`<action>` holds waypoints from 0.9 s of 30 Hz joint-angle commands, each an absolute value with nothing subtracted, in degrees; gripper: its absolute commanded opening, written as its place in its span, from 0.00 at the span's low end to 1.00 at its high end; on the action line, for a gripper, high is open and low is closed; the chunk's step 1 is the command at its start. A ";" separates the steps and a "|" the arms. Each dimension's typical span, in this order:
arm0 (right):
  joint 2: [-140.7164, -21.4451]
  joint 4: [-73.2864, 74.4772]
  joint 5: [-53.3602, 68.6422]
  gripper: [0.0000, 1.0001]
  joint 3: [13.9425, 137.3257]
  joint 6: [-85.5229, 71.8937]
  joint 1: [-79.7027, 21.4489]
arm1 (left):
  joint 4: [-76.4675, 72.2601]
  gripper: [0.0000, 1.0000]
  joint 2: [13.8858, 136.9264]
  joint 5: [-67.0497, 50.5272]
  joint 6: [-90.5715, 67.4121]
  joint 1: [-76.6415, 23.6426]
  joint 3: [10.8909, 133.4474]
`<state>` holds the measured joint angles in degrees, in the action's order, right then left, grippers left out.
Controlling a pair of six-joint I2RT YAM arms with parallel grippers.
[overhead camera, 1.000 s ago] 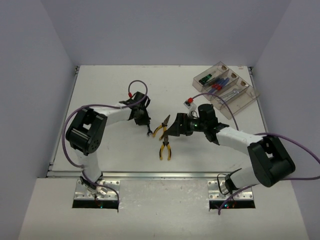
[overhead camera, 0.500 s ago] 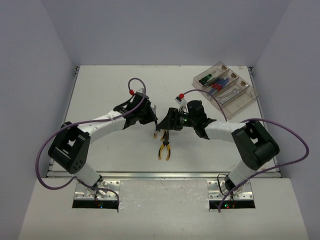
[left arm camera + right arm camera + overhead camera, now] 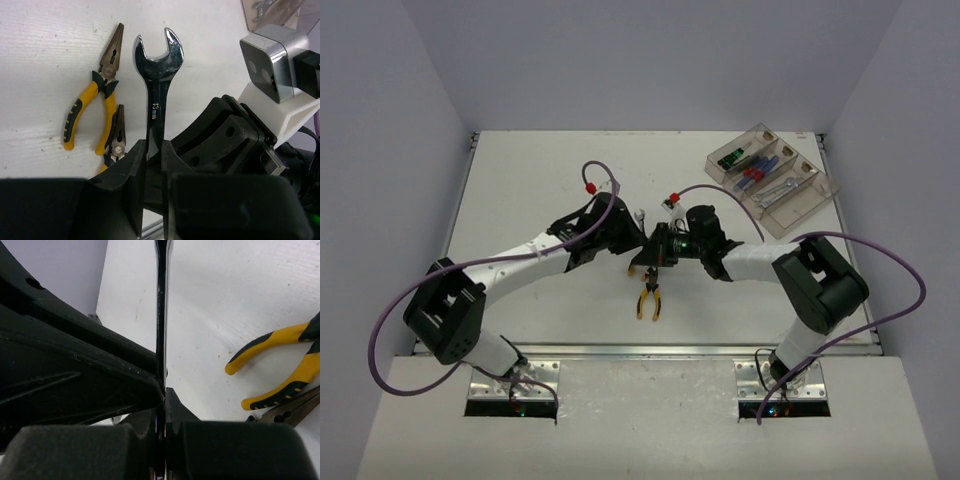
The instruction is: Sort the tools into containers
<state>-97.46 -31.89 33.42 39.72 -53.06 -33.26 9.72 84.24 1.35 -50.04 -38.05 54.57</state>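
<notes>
Right tool, wide a second ago, is now clamping the wrench that the left tool is gripping above the table, so the handover, I think, is calling for the left release, then the containers.

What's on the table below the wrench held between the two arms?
One pair of yellow-handled pliers lies in full view on the table; a second pair beside it is mostly covered by the left tool.
</notes>
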 commanded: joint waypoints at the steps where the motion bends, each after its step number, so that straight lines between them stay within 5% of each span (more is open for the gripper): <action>1: -92.67 -34.18 28.48 0.00 39.55 -54.60 -33.04 | 7.77 0.63 81.17 3.19 -48.99 -39.20 56.70; 2: -91.63 -32.32 27.21 0.00 39.21 -55.08 -32.30 | 10.60 0.84 80.68 4.67 -48.08 -39.20 57.99; 5: -86.90 -23.33 22.67 0.00 38.95 -55.52 -28.38 | 20.86 1.00 77.72 13.96 -46.42 -39.20 61.11; 15: -81.96 14.79 2.85 0.00 55.51 -46.47 -6.50 | 42.30 1.00 58.36 27.23 -35.67 -39.20 61.69; 27: -108.96 32.24 -8.18 0.00 89.10 -44.74 6.31 | 44.21 1.00 49.31 31.54 -29.18 -39.20 53.10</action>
<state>-103.49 24.43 -4.58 81.52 -46.13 4.93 44.80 51.88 28.95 -31.42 -39.09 55.26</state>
